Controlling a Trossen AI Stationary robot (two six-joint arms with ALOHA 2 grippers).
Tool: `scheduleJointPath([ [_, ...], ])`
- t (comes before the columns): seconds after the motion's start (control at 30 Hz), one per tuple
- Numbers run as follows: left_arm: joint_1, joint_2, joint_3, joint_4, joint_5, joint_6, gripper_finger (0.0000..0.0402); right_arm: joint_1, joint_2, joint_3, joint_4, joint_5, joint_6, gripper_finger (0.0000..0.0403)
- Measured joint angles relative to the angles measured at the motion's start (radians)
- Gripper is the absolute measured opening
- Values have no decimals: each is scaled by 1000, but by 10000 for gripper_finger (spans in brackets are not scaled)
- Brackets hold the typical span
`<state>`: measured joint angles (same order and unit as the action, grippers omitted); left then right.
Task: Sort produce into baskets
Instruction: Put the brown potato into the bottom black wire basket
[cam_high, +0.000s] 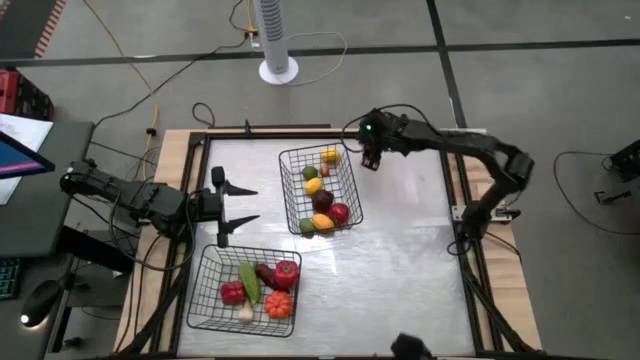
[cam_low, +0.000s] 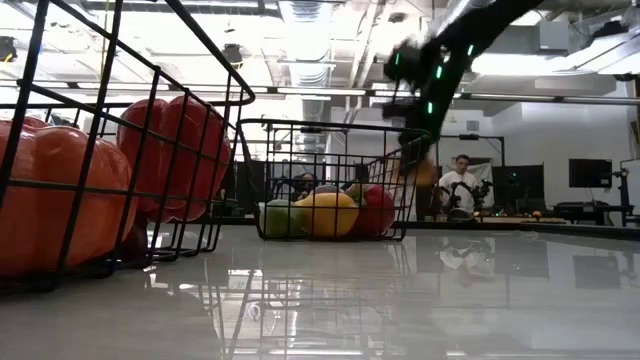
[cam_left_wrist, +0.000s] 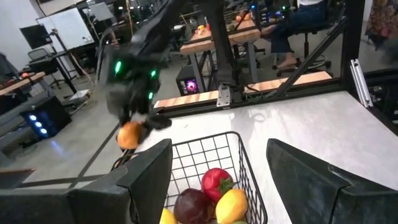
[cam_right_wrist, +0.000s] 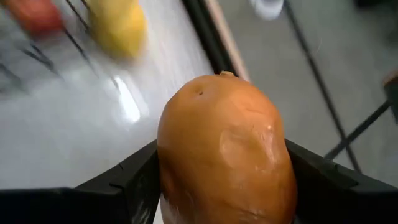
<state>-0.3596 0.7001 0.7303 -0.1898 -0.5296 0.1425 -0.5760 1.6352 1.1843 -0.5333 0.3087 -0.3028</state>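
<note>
Between my right gripper's (cam_right_wrist: 221, 180) jaws sits a smooth orange oval toy fruit (cam_right_wrist: 225, 146), clamped from both sides. That gripper hangs beside the far corner of the upper black wire-mesh basket (cam_high: 345, 165), fruit outside the rim. My left gripper (cam_high: 232, 203) waits with jaws wide apart and empty, in the gap between the two baskets.

Risks:
- Fruit is rounded and glossy. A grip off its middle could squirt it out, and from where the jaws are it looks likely to land on the open table beside the upper basket.
- Releasing before the jaws clear the rim puts the fruit on the wire or outside it.
- Coming in low could snag a finger on the mesh and drag the basket.

Counts:
- Baskets: two. The lower black wire-mesh basket (cam_high: 200, 290) lies past my left jaws, toward the near edge.
- Upper basket: about seven pieces: yellow, small orange, green, yellow, dark maroon, red, plus yellow and green at the near end. They overlap, so treat it as approximate.
- Lower basket: six, namely two red, one dark maroon, one green long one, one white, one orange ribbed pumpkin.
- In jaws: one.
</note>
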Motion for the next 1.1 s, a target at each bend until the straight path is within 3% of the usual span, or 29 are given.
scheduleJointPath([
  [0.2,0,0,0,14,0,2,249,220,-209,0,78,-34,110,305],
  [0.37,0,0,0,24,0,14,249,448,-263,0,318,-370,210,305],
  [0.43,0,0,0,24,0,29,249,550,-230,0,432,-424,214,305],
  [0.57,0,0,0,24,0,37,249,728,-100,0,682,-390,152,306],
  [0.7,0,0,0,24,0,37,249,823,53,47,864,-381,97,306],
  [0.93,0,0,0,24,0,55,249,836,283,275,716,-264,55,310],
  [1.1,0,0,0,24,0,56,249,795,378,411,535,-284,67,356],
])
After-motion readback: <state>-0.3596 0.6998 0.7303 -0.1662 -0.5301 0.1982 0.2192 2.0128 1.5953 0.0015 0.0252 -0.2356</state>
